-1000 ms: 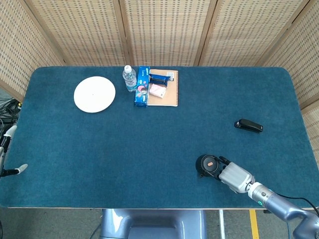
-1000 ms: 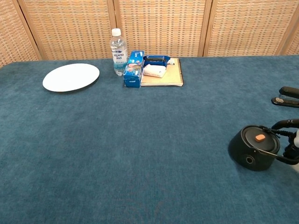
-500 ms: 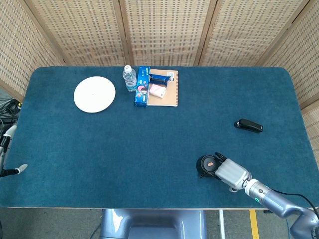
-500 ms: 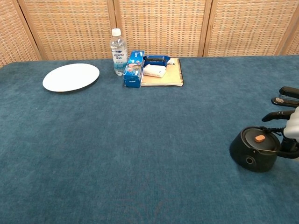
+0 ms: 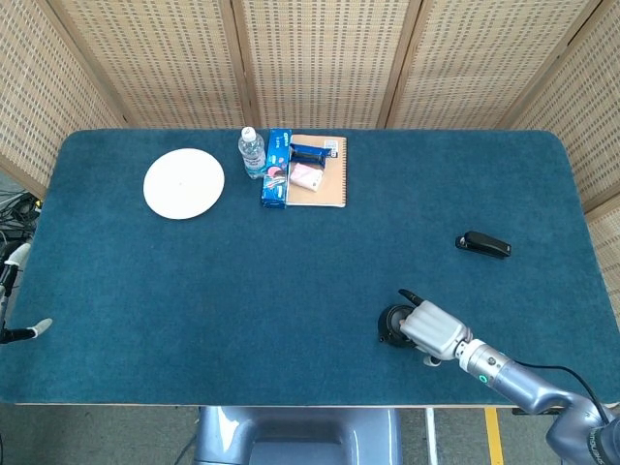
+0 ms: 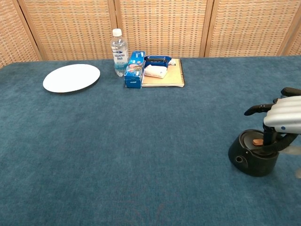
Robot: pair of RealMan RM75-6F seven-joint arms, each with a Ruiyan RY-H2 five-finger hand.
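Note:
A black round device (image 5: 389,325) with an orange button on top (image 6: 257,141) sits near the table's front edge on the right. My right hand (image 5: 431,329) lies over it from above. In the chest view the hand (image 6: 282,117) has dark fingers (image 6: 268,135) reaching down onto the top and around the side, gripping the device, while one finger points out to the left. My left hand (image 5: 14,291) shows only at the far left edge of the head view, off the table. Its white-tipped fingers are apart and nothing is between them.
A black stapler (image 5: 483,244) lies behind the right hand. At the back are a white plate (image 5: 184,183), a water bottle (image 5: 251,152), a blue box (image 5: 277,167) and a notebook (image 5: 329,184) with small packets on it. Wicker screens surround the blue-carpeted table (image 5: 310,262).
My right hand has moved left from beside the device to over its top. The device has shifted slightly left and turned. The left hand is still.

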